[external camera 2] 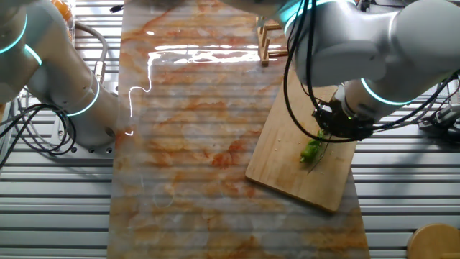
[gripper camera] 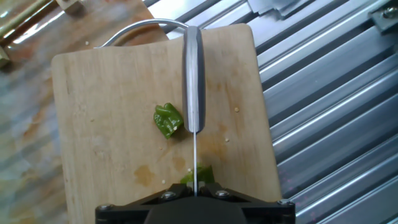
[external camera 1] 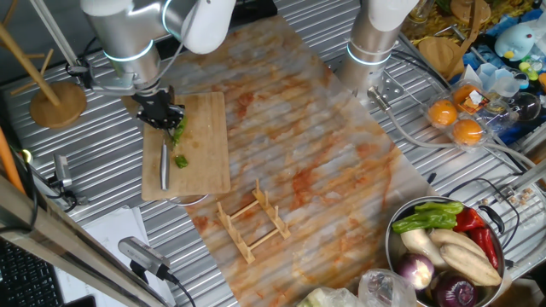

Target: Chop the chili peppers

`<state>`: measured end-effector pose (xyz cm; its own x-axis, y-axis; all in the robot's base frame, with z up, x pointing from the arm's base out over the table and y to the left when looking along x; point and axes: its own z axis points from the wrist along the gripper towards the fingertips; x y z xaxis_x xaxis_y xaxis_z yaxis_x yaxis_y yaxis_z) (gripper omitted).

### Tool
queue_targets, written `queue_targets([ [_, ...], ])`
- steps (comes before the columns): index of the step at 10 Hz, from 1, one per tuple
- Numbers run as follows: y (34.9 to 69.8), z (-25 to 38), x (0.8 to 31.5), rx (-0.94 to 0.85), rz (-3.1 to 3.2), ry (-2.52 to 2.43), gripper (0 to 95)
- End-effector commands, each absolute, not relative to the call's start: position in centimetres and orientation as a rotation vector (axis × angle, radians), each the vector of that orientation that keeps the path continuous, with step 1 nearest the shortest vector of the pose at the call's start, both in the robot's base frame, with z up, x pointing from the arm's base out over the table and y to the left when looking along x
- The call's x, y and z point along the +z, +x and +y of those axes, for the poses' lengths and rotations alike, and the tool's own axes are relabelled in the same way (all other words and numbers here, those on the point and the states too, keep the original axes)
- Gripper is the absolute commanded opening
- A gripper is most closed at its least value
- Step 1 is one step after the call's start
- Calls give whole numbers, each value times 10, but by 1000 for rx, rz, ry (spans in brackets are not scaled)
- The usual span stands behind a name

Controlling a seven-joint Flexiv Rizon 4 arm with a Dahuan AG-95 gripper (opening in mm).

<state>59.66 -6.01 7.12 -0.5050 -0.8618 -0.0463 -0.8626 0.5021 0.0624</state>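
Observation:
A wooden cutting board [external camera 1: 207,128] lies at the left of the table. On it are bright green chili pieces [external camera 1: 180,130]. In the hand view one cut chunk [gripper camera: 168,120] lies left of the knife [gripper camera: 193,81], and another piece [gripper camera: 202,173] sits right at the gripper [gripper camera: 194,190]. The black gripper [external camera 1: 160,111] is shut on the knife, which reaches out along the board [gripper camera: 99,112] with its thin edge down. In the other fixed view the gripper [external camera 2: 329,128] stands over the chili [external camera 2: 310,152] on the board [external camera 2: 284,173].
A metal bowl [external camera 1: 393,256] of mixed vegetables stands at the front right. A small wooden rack [external camera 1: 252,222] sits in front of the board. Oranges in a tray [external camera 1: 456,119] are at the back right. A second arm's base [external camera 1: 375,43] stands at the back.

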Motion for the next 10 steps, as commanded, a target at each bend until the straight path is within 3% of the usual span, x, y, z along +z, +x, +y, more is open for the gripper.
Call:
queue_targets([
  [1,597,-60,72,82,2744,-1564,0],
  [3,597,-60,71,56,2764,-1575,0],
  [4,597,-60,70,55,2772,-1571,190],
  [9,598,-60,67,63,2833,-1543,190],
  [10,598,-60,67,66,2857,-1535,0],
])
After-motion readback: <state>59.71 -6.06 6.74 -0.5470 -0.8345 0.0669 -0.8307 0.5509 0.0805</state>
